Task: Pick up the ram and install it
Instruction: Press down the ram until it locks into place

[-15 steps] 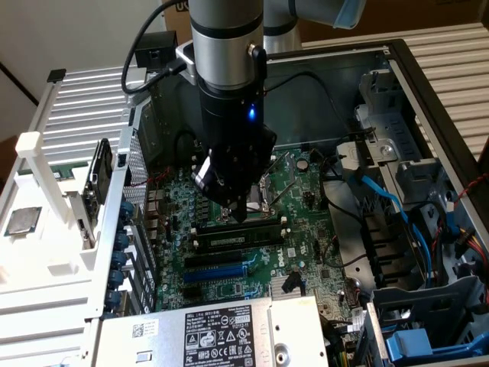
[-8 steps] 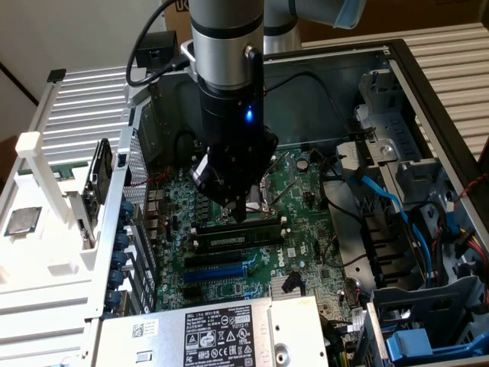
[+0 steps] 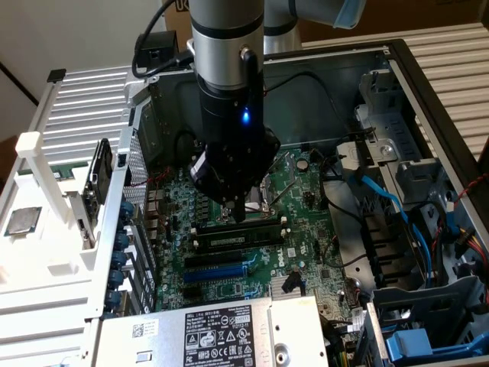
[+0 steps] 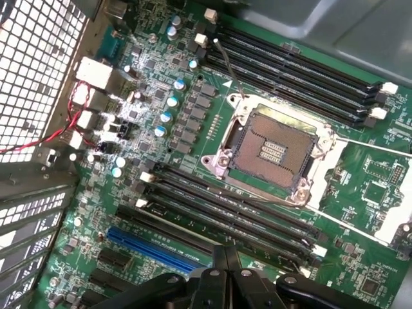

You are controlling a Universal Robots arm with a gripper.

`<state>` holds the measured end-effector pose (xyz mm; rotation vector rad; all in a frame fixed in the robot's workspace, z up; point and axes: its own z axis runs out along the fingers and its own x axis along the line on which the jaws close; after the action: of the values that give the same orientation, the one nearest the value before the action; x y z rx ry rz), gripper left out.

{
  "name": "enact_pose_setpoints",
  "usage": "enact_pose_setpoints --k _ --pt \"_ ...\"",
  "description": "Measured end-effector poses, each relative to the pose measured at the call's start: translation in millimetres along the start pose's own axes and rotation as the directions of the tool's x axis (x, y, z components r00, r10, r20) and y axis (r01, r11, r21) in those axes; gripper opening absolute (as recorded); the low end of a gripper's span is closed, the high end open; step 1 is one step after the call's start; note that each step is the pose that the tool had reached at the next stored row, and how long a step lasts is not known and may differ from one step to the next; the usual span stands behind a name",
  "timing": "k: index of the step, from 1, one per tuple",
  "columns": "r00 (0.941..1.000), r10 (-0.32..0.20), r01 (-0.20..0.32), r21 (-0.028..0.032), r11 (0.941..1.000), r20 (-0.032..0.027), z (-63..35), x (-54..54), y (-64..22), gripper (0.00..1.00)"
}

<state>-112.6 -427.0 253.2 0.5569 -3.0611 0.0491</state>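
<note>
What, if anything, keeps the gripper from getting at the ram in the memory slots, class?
Probably nothing: yes, it looks reachable. The gripper hangs just above the ram, which sits beside the CPU socket, with no cable or part between them. Its jaws are shut, so it could press, not grasp.

A computer repair or robotics lab bench. An opened PC case (image 3: 428,84) exposes its motherboard (image 3: 302,229); cardboard boxes (image 3: 412,19) stand behind the case.

The ram (image 3: 238,238), a long dark stick bearing a small pale label, apparently sits seated in a black slot, lying level across the motherboard's middle.
</note>
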Motion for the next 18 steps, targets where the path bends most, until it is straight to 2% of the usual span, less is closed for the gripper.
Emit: enact_pose_setpoints --k 6,7,12,18 --pt "0.9964 0.085 -0.085 -0.0029 0.9964 -0.0023 0.0 0.0 0.0 0.10" --pt "0.9936 0.113 -0.113 -0.0038 0.9936 -0.0032 0.0 0.0 0.0 0.10" --pt "0.9828 0.185 -0.185 -0.0060 0.9828 -0.0053 0.0 0.0 0.0 0.10" --pt "0.9637 0.267 -0.267 -0.0084 0.9637 -0.0081 0.0 0.0 0.0 0.10"
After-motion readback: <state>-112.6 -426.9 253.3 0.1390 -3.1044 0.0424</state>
